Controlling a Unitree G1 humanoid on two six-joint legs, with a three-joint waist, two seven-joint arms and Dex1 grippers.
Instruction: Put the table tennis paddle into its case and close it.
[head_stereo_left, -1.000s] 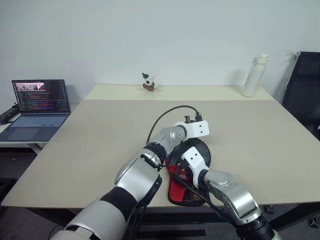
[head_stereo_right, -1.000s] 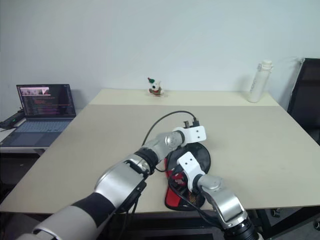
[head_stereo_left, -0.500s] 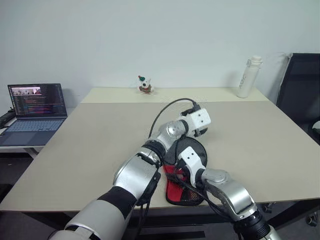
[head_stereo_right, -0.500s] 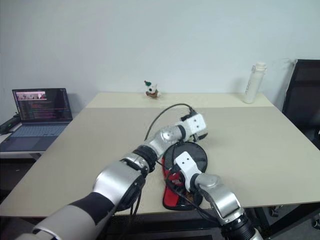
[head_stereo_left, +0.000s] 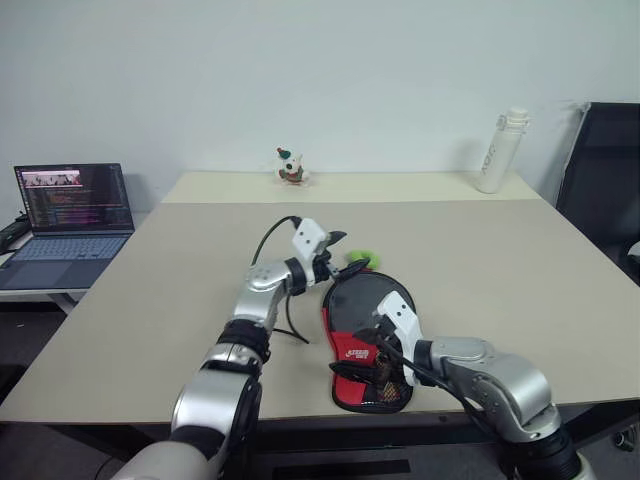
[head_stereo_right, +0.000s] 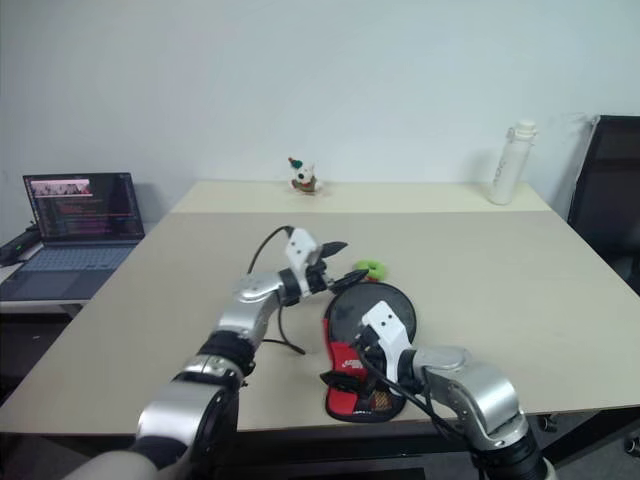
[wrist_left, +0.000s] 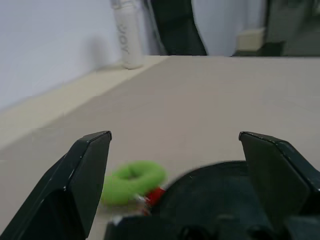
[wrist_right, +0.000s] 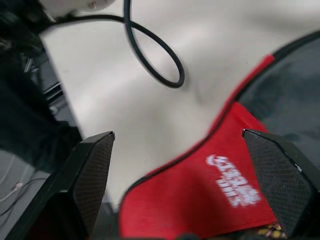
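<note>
the big beige table (head_stereo_left: 520, 290) takes up most of what i can see, with an open laptop (head_stereo_left: 70, 210) on a lower side desk out at nine o'clock, a white bottle (head_stereo_left: 497, 150) at the far edge around one o'clock, and a small figurine (head_stereo_left: 290, 167) at twelve.

the case (head_stereo_left: 366, 335) lies flat near the front edge, roughly six o'clock from the table's middle. its long axis runs from the near edge toward the far side: the narrow red-and-black end with the white logo and mesh pocket points at the front edge, and the round black end points away. a green tag (head_stereo_left: 358, 264) sits on the table just past the round end, at about eleven o'clock from it. i cannot see the paddle itself; the case looks filled out and lies closed-looking, so i judge the paddle is already inside, though i cannot tell how far the zipper is drawn.

the left gripper (head_stereo_left: 332, 252) hovers just off the round end, at about ten o'clock from the case's middle, pointing across toward the tag, jaws spread wide and empty. the right gripper (wrist_right: 185, 185) is over the red handle end near the logo, jaws also wide apart with nothing between them.

the left one is nearer the tag end and the right nearer the handle end, so any finishing pull on the zipper would probably fall to the left.
</note>
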